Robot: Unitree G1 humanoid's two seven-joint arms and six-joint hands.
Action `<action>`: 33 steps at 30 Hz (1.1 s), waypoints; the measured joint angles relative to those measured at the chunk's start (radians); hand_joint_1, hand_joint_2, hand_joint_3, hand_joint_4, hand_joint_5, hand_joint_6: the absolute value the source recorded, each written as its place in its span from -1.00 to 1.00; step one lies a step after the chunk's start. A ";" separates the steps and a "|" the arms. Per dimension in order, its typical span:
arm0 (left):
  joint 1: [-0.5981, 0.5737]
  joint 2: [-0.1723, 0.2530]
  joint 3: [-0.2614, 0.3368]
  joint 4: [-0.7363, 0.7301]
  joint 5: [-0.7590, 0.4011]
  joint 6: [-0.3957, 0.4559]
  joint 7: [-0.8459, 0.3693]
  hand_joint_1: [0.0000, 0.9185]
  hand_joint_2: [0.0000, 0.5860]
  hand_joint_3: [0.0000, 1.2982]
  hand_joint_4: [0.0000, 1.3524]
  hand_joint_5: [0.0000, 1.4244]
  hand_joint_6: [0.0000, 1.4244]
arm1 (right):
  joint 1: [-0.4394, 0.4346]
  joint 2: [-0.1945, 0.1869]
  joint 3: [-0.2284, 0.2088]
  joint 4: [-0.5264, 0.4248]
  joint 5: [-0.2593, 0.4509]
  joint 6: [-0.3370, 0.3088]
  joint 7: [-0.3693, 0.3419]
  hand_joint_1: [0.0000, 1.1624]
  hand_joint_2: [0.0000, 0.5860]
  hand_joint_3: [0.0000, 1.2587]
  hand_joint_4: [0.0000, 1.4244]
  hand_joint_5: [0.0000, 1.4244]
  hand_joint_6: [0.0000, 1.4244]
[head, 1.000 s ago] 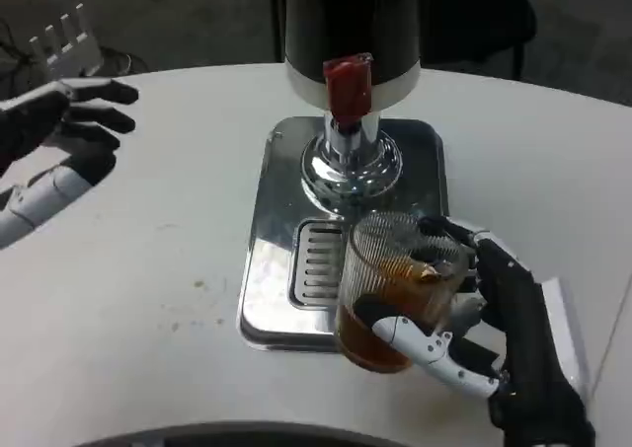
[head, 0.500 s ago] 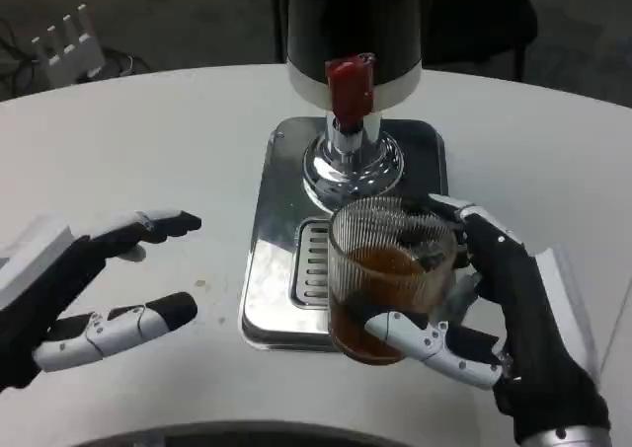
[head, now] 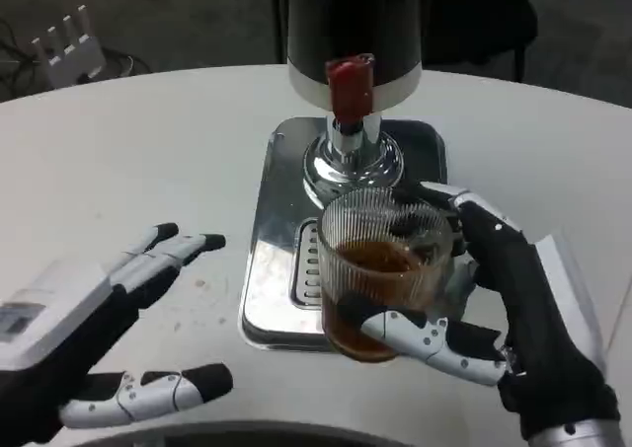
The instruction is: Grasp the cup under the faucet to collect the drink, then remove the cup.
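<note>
The ribbed glass cup (head: 383, 274) — part-filled with brown drink — is gripped by the right hand (head: 494, 314) over the front of the steel drip tray (head: 272, 269), just before the red-tapped dispenser (head: 351, 72). The left hand (head: 109, 338) is held empty over the white table (head: 128, 171), fingers spread.

Ribbed glass cup (head: 383, 269), half-full, upright

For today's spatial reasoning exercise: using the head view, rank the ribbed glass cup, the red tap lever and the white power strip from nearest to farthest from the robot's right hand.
1. Ribbed glass cup: held in the right hand, over the drip tray's near edge.
2. Red tap lever: up the picture, on the dispenser behind the cup.
3. White power strip: far top left, beyond the table edge.
</note>
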 measured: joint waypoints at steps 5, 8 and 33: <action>0.048 0.000 0.001 -0.058 0.003 -0.001 0.000 -1.00 -0.62 -0.87 -1.00 -1.00 -0.78 | 0.021 -0.007 0.008 -0.018 -0.007 -0.001 0.013 0.41 -0.44 0.33 0.24 0.55 0.61; 0.063 -0.001 0.001 -0.068 0.004 0.000 0.000 -1.00 -0.62 -0.87 -1.00 -1.00 -0.78 | 0.021 -0.021 0.008 -0.031 -0.022 -0.017 0.013 0.41 -0.44 0.33 0.24 0.55 0.61; 0.128 -0.008 0.000 -0.174 0.080 0.038 0.000 -1.00 -0.62 -0.94 -1.00 -1.00 -0.80 | 0.061 -0.073 -0.011 -0.097 -0.035 -0.063 0.046 0.44 -0.44 0.38 0.28 0.61 0.68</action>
